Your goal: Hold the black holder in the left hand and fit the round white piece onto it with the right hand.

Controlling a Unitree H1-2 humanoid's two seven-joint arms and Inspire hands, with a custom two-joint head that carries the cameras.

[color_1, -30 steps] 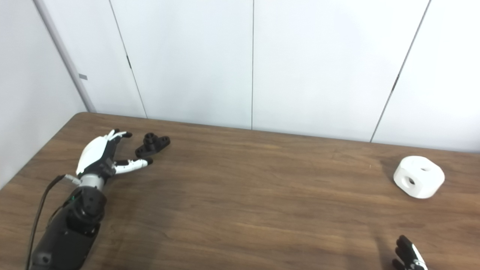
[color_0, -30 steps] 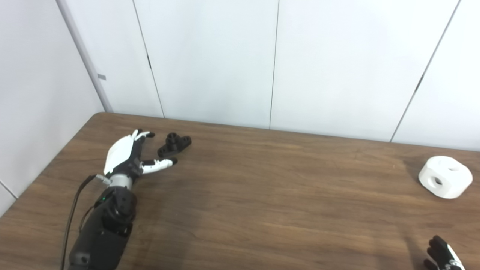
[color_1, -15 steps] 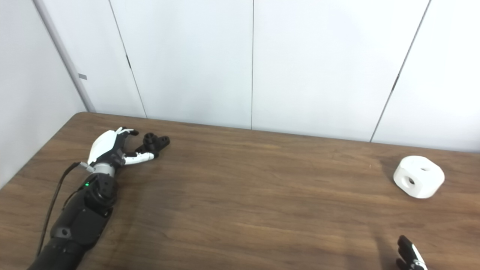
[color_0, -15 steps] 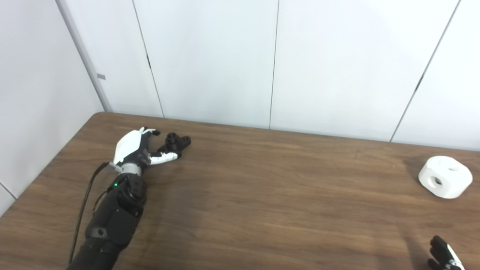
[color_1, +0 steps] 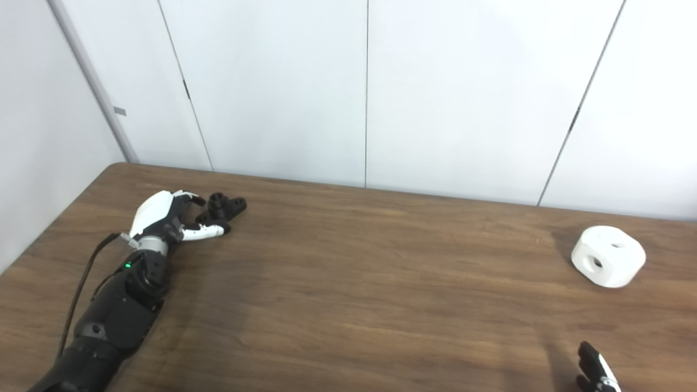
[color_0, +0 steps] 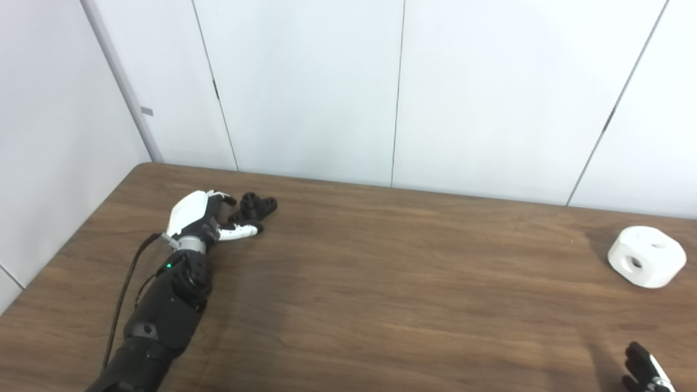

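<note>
The small black holder lies on the brown table near its far left corner. My left hand is right beside it on its left, fingers apart, the thumb lying along the holder's near side and the fingers curling toward its far side. I cannot tell whether they touch it. The round white piece, with holes in its top and side, sits far off near the picture's right edge. Only the dark fingertips of my right hand show at the bottom right corner, well short of the white piece.
White wall panels stand right behind the table's far edge. The table's left edge runs close to my left forearm. A black cable trails along that forearm.
My left hand has slid forward and right up to the black holder, and its fingers have started to curl around it. The white piece has stayed put; my right hand has stayed at the frame's bottom edge.
</note>
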